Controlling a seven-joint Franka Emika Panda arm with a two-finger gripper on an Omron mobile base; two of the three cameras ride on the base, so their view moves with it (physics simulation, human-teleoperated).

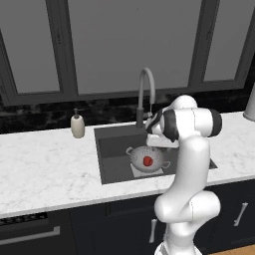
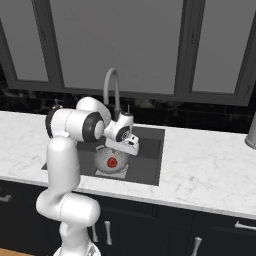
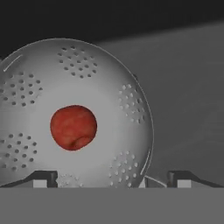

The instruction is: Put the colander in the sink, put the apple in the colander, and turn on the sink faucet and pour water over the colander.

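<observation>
The silvery colander (image 3: 114, 131) sits on the floor of the dark sink (image 3: 188, 109), with the red apple (image 3: 73, 127) resting inside it. The base views also show the colander (image 1: 155, 155) (image 2: 102, 159) holding the apple (image 1: 148, 161) (image 2: 112, 162) in the sink (image 1: 112, 149) (image 2: 147, 160). My gripper (image 2: 131, 148) (image 3: 113, 178) hovers just above the colander, open and holding nothing, its fingertips (image 3: 43, 178) spread wide. The gooseneck faucet (image 1: 144, 89) (image 2: 111, 82) rises behind the basin, and no water is running from it.
A beige soap dispenser (image 1: 77, 124) stands on the marble counter (image 1: 45, 164) left of the sink. A grey object (image 2: 251, 131) sits at the counter's far right edge. Dark window frames and a black backsplash run behind the faucet.
</observation>
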